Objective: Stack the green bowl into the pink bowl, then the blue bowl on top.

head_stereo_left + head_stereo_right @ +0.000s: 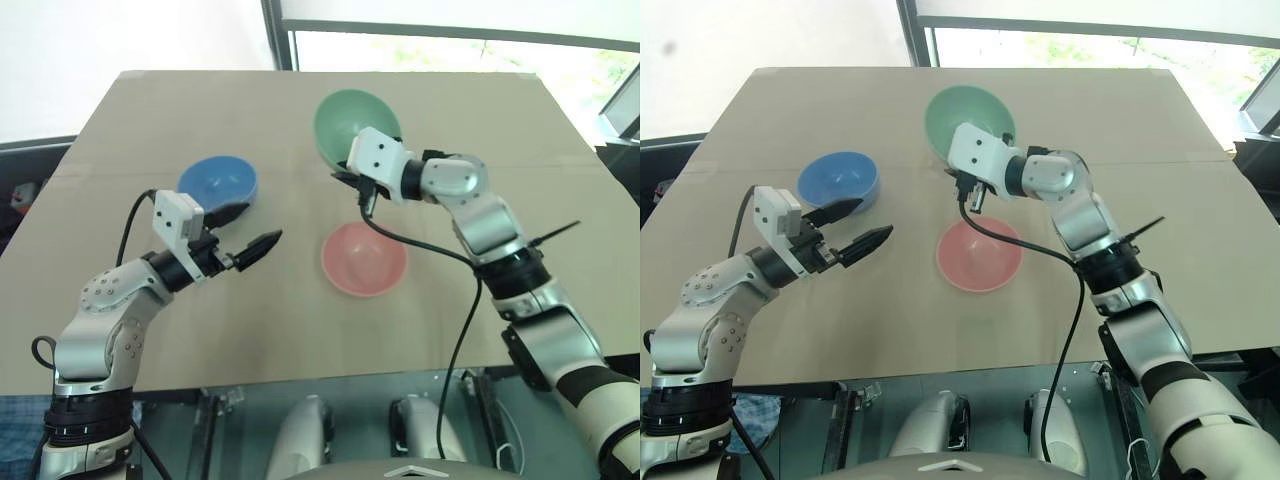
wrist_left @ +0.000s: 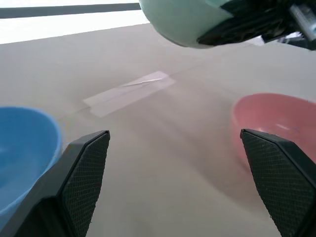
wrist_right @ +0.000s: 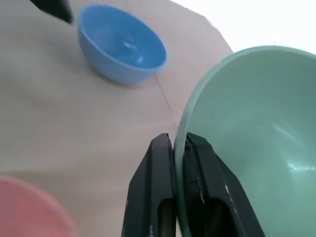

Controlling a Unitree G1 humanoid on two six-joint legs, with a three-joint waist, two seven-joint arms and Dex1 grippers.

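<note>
- Above the middle of the tan counter (image 1: 120,130), the right gripper (image 1: 362,186) pinches the rim of the green bowl (image 1: 345,122), its two black fingers (image 3: 160,197) pressed together with the rim between them, one inside the bowl and one outside.
- The green bowl is tilted, its opening turned toward the camera and upward, at upper centre of the head views; in the left wrist view it hangs clear above the counter surface.
- The right arm comes in from the lower right of the frame, bends at the elbow and reaches across toward the centre, the wrist pointing to the left side of the picture and slightly downward.
- The pink bowl (image 1: 364,258) sits upright on the counter just below the held green bowl, near the centre of the frame, apart from it.
- The blue bowl (image 1: 215,186) sits upright on the counter at the centre left, well apart from the pink bowl.
- The left gripper (image 1: 850,228) has its fingers spread wide and holds nothing; it hovers just beside the blue bowl, between it and the pink bowl, pointing roughly level toward the right of the frame.
- The left arm rises from the lower left corner, elbow bent, forearm angled up and rightward.
</note>
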